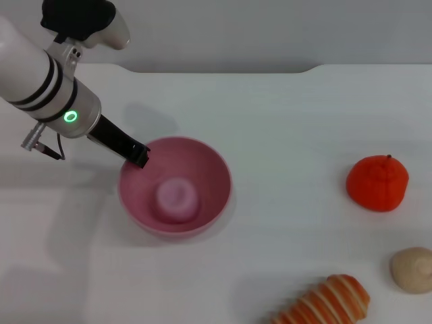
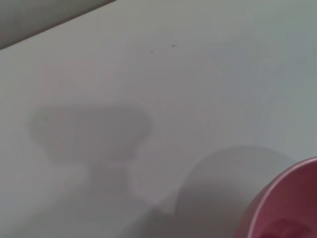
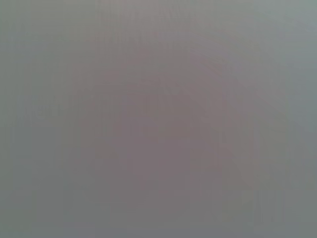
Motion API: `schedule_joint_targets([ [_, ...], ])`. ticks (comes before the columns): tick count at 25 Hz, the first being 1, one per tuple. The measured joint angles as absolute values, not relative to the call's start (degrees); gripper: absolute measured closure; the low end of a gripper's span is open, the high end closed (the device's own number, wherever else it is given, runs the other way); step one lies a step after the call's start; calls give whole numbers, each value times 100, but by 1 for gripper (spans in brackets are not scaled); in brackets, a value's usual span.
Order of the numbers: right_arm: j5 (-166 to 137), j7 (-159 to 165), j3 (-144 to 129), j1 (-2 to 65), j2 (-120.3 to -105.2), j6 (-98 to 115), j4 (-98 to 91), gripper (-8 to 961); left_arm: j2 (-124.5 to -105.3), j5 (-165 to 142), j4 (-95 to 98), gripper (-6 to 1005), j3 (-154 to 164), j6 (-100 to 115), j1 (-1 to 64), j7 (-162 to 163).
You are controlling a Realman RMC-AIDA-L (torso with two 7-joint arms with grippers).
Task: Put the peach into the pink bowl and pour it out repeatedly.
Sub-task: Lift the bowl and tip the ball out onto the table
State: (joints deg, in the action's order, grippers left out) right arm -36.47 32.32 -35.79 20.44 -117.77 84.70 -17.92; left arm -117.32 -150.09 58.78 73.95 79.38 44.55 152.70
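Note:
The pink bowl (image 1: 216, 169) stands upright on the white table, left of centre in the head view. The pale-pink peach (image 1: 177, 196) lies inside it on the bottom. My left gripper (image 1: 138, 154) reaches in from the upper left, and its black fingers are closed together on the bowl's far-left rim. The left wrist view shows a piece of the bowl's rim (image 2: 285, 198) and the gripper's shadow on the table. My right gripper shows in no view; the right wrist view is a blank grey.
An orange-red round fruit (image 1: 377, 183) sits at the right. A beige lumpy ball (image 1: 413, 269) lies at the lower right, and a striped orange and white piece (image 1: 331, 302) lies at the front edge. The table's back edge (image 1: 223, 67) runs along the top.

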Motion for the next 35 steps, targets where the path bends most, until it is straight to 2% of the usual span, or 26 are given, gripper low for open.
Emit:
schedule_joint_targets([
  [35,-3701,3225,-3601,2153,-11782,8410,-1711,496,-11760,-15008,5862,884,7380,7696,4326,15277],
])
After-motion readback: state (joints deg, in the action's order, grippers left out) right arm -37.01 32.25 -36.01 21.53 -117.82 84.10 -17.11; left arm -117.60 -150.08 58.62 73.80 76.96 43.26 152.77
